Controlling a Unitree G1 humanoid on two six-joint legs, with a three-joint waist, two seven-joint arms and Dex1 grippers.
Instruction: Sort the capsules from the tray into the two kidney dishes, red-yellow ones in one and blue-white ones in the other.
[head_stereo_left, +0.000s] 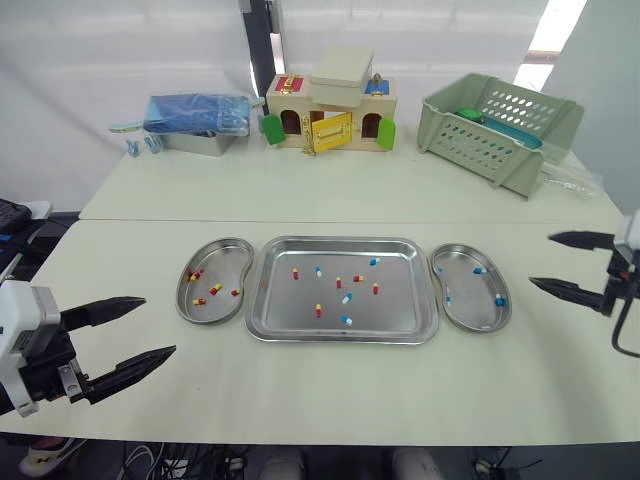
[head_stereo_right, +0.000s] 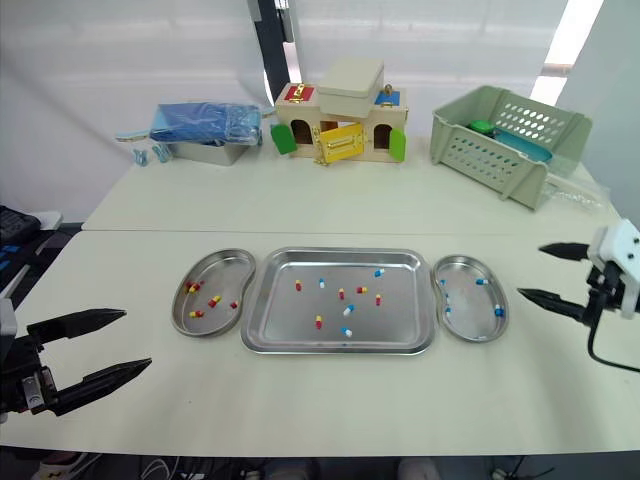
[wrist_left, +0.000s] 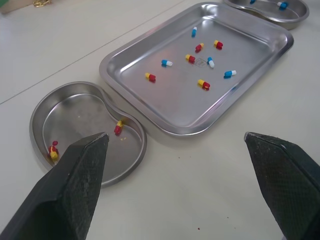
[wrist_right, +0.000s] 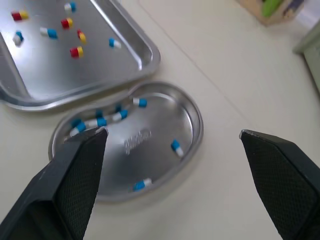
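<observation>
A steel tray (head_stereo_left: 262, 300) lies mid-table holding several red-yellow and blue-white capsules, such as a red-yellow capsule (head_stereo_left: 318, 311) and a blue-white capsule (head_stereo_left: 347, 297). The left kidney dish (head_stereo_left: 224, 249) holds several red-yellow capsules (wrist_left: 118, 128). The right kidney dish (head_stereo_left: 472, 322) holds several blue-white capsules (wrist_right: 140, 102). My left gripper (head_stereo_left: 152, 327) hovers open over the table's near left corner, short of the left dish. My right gripper (head_stereo_left: 545, 262) is open and empty, to the right of the right dish.
At the table's back stand a blue-wrapped metal box (head_stereo_left: 196, 122), a toy house with coloured doors (head_stereo_left: 329, 105) and a tilted green basket (head_stereo_left: 497, 132). A seam (head_stereo_left: 150, 219) crosses the table behind the tray.
</observation>
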